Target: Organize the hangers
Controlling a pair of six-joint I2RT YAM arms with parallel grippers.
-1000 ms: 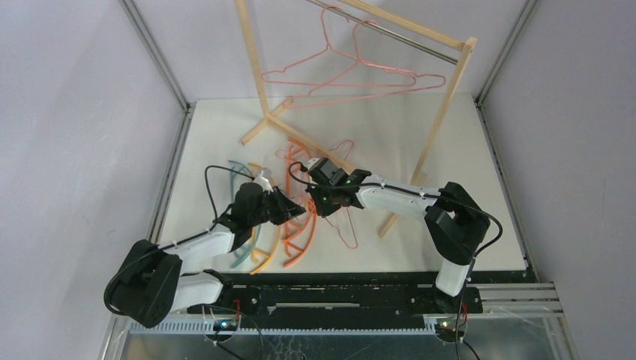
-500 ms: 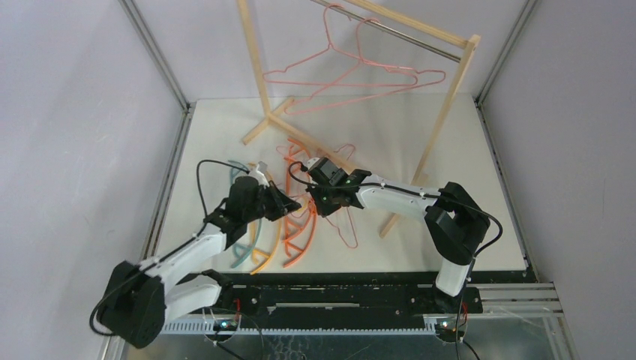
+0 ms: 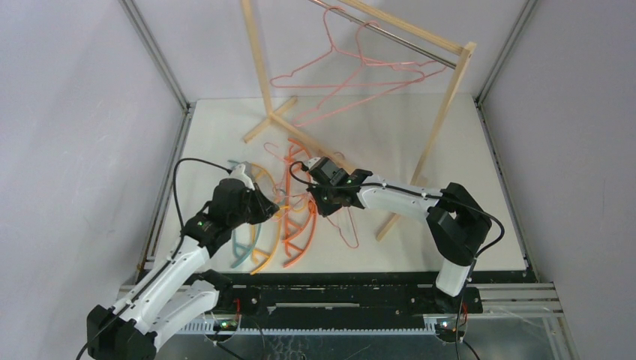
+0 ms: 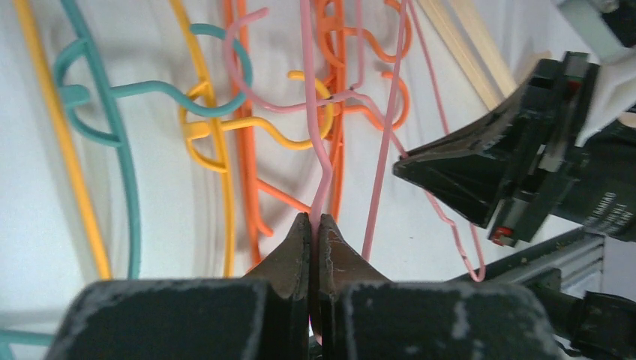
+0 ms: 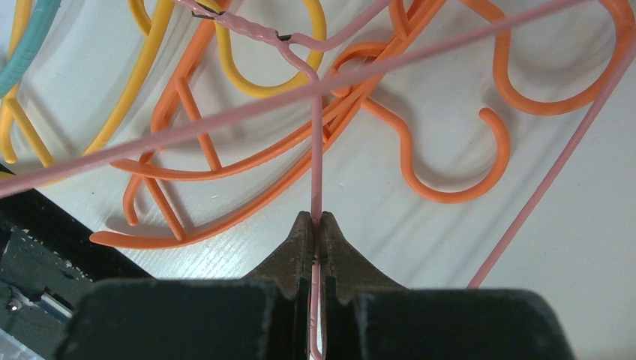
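**Both arms now pinch the same pink hanger**

A second ago the left arm's jaws [image 4: 316,225] were a little apart. Now they have snapped together on the thin wire of a pink hanger [image 4: 324,169]. The left arm has also stretched out more, so its base end sits lower, near 7 o'clock in the top view.

The right arm's jaws [image 5: 316,225] have not changed. They stay clenched on a pink wire too, and from the top view it looks like the same hanger [image 3: 346,225]. In the left wrist view the right arm's jaws sit at 3 o'clock, pinching a pink wire just beside the one the left arm holds.

So the pink hanger is now held in two spots, near the middle of the table [image 3: 450,180]. It lies across the pile of thick hangers: the orange ones [image 3: 298,225], the yellow one [image 3: 264,251] and the teal one [image 3: 241,247]. Its hook seems looped through the yellow and teal hooks, so it may snag when lifted.

Up at 12 o'clock, two more pink hangers [image 3: 352,71] hang on the rod of the wooden rack [image 3: 259,60]. They have swung a bit since a second ago.

I think the arms are getting ready to lift this hanger free and carry it up to the rod. The thick ones still wait on the table.
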